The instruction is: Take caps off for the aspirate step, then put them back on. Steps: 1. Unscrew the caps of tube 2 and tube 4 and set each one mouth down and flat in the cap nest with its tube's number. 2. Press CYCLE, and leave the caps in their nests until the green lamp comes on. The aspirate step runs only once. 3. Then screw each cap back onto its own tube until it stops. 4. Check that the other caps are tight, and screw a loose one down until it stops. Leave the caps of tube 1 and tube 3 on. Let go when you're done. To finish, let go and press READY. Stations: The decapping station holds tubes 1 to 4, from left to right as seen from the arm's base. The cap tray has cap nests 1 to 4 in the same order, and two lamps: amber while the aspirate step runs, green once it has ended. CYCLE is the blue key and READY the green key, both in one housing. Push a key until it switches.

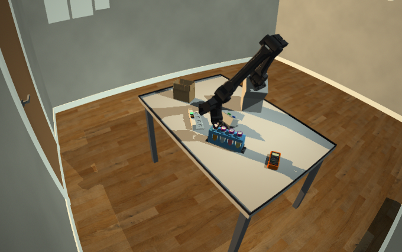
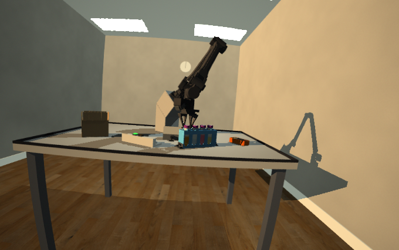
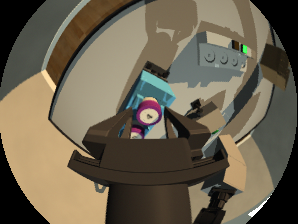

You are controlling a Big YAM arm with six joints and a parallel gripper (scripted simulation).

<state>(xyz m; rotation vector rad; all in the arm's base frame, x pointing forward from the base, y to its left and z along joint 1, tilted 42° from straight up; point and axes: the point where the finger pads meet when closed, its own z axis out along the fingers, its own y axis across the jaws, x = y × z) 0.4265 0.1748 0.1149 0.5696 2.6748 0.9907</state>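
Claw: we see the claw [image 2: 188, 125] half open over the end cap [image 2: 186, 126], gripping nothing.
Station: blue decapping station [image 1: 226, 139] mid-tabletop [image 1: 252, 175], four caps on.
Tray: cap tray [image 1: 198, 122] beside it, green lamp lit.
Around: cardboard box [image 1: 184, 89], orange multimeter [image 1: 273, 160].
Writing: none we can read.

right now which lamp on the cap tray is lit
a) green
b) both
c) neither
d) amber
a) A green glow shows at the end of the cap tray, on the green lamp; it also shows in the wrist view and from above, and no amber light appears in any view.
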